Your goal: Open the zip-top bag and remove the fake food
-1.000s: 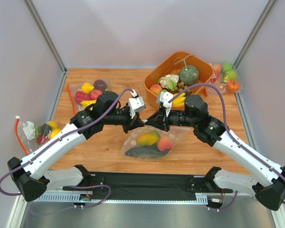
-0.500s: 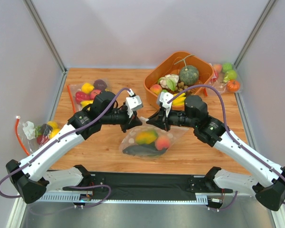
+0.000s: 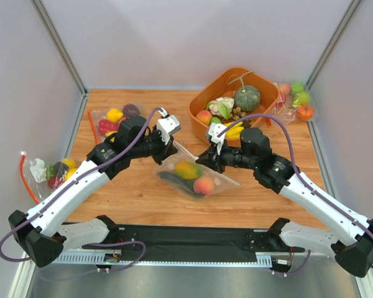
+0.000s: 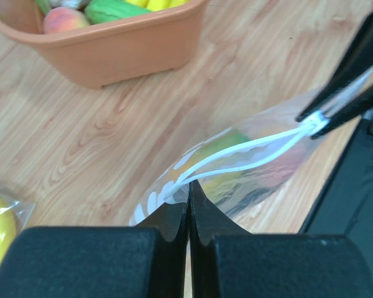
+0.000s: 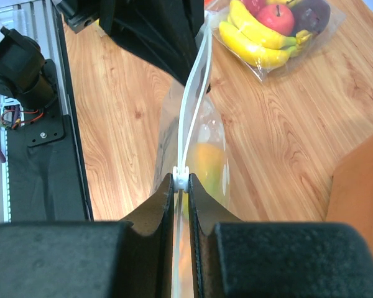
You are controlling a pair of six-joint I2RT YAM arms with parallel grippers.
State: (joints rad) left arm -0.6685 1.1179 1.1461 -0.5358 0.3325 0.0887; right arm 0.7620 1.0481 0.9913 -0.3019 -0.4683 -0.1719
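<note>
Zip-top bag near the middle of the wooden table, with its white closing strip stretched between both tools. Left tool: fingers pressed together on the left end of the strip. Right tool: fingers narrow, pinching the strip partway along, at a small white tab.

The strip marks the bag's long axis. It runs left to right, with its left end slightly nearer the far edge. In the wrist views its two lips show a thin slit between the tools. The bag's body spreads from the strip toward the near edge and hangs above the wood.

Inside lies the fake food: mango, peach and a dark green vegetable. The vegetable lies roughly parallel with the strip.

Bare wood separates the bag from the black mat along the near edge. More bare wood extends to the bag's left, as far as a fruit bag at the left edge. A second fruit bag lies toward the far-left corner, beyond the left arm. An orange basin holding a pumpkin stands just beyond the right tool. A third fruit bag sits in the far-right corner. Walls close the left, far and right edges.
</note>
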